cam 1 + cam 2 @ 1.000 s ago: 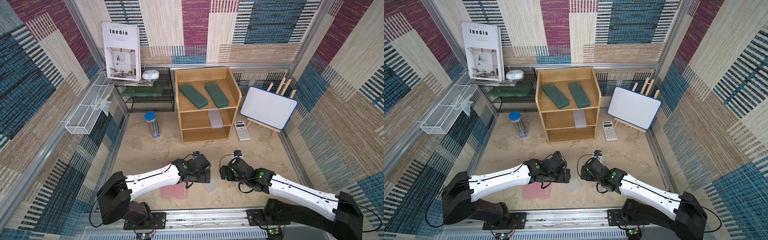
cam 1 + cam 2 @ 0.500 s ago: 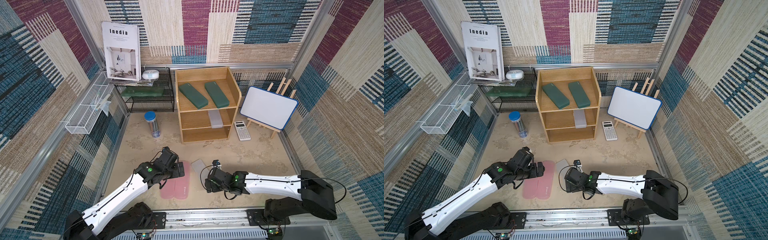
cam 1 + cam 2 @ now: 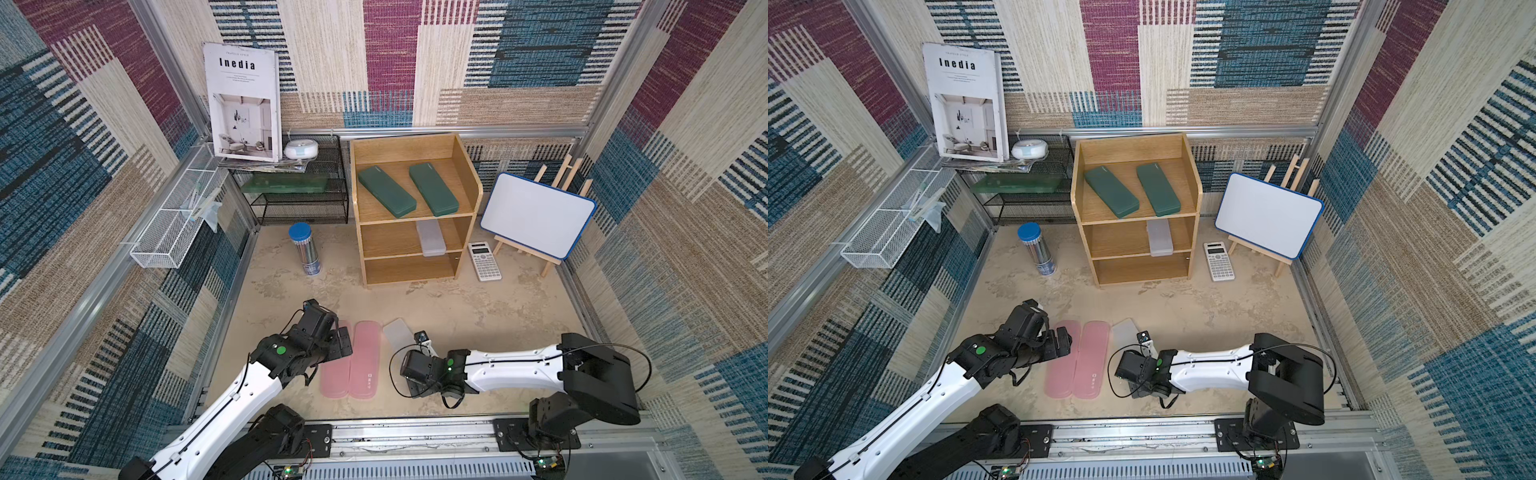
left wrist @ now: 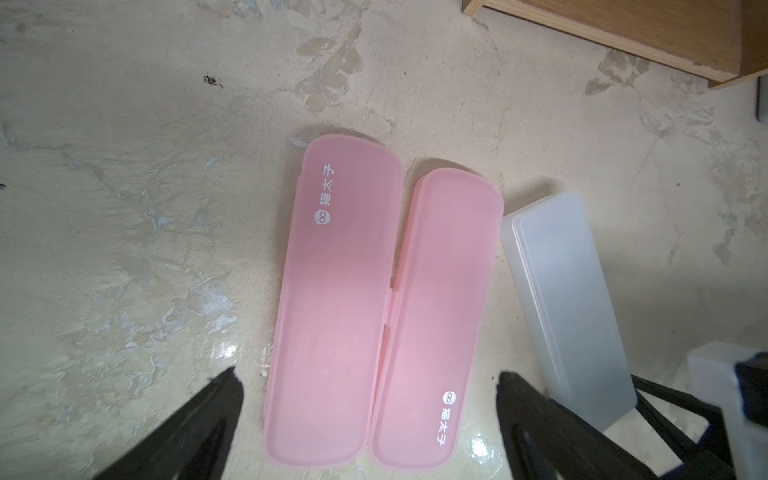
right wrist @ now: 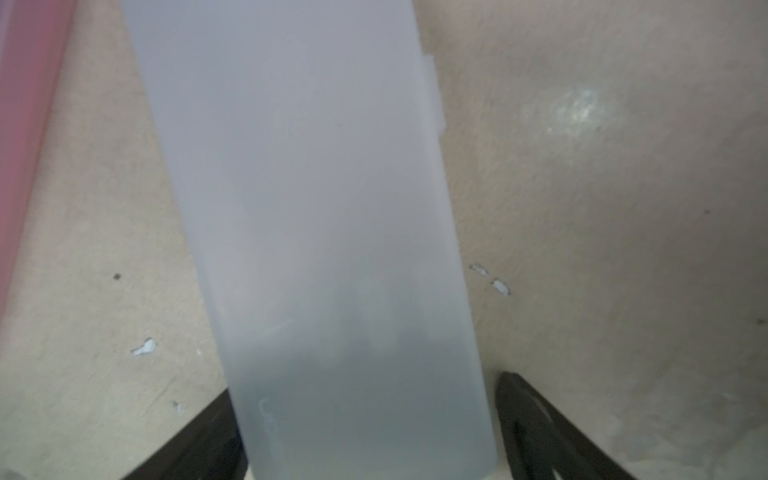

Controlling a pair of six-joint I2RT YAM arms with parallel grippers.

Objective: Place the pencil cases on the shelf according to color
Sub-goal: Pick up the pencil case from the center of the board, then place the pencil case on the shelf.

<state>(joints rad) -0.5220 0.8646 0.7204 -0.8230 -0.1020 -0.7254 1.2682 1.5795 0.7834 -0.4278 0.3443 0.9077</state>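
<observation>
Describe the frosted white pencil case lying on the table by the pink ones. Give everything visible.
The frosted white pencil case is a long, flat box of translucent, milky plastic with rounded corners and a lid seam along one long side. It looks shut and lies flat on the sandy table, angled slightly to the pink case beside it; its far corner nearly meets that case, contact unclear. The right gripper hangs over its near end, open jaws straddling its width.

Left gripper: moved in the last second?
Yes. The left gripper swung toward the robot's left, from right of the pink cases to above them.
</observation>
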